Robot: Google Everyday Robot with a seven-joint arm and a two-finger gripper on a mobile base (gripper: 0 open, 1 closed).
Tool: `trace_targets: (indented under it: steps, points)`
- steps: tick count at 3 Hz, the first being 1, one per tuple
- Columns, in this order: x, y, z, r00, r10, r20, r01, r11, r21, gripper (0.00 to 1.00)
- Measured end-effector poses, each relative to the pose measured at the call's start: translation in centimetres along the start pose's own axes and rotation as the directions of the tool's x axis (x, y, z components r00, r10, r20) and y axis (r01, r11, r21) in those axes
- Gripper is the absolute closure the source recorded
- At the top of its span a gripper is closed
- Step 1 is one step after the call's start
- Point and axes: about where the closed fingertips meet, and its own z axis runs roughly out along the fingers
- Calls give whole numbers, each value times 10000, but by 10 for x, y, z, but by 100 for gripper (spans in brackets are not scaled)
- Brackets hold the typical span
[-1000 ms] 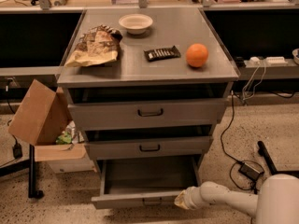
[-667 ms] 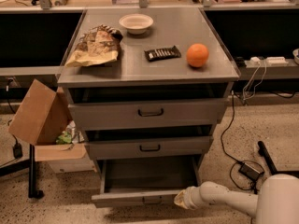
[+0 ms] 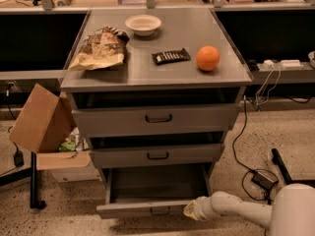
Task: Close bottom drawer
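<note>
The bottom drawer (image 3: 147,209) is grey metal and stands pulled out from the cabinet, its long shallow tray (image 3: 157,183) showing empty. Its slim front carries a small dark bar handle (image 3: 159,211). My white arm reaches in from the lower right. My gripper (image 3: 191,211) is at the right end of the drawer front, against it or just in front of it. The middle drawer (image 3: 157,155) and the top drawer (image 3: 157,118) above stand slightly out.
On the cabinet top (image 3: 226,73) lie a chip bag (image 3: 101,48), a white bowl (image 3: 142,24), a dark snack bar (image 3: 171,56) and an orange (image 3: 207,58). An open cardboard box (image 3: 42,122) stands at the left. Cables and a power brick (image 3: 265,180) lie on the floor at the right.
The arm and gripper have stayed in place at the drawer front. The bottom drawer stays pulled out about as far as before.
</note>
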Motion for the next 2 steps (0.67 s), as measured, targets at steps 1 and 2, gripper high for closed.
trace_targets:
  steps: [1, 2]
  points:
    - [0, 0, 0, 10000, 0, 0, 0, 10000, 0, 39]
    - [0, 0, 0, 10000, 0, 0, 0, 10000, -1, 15]
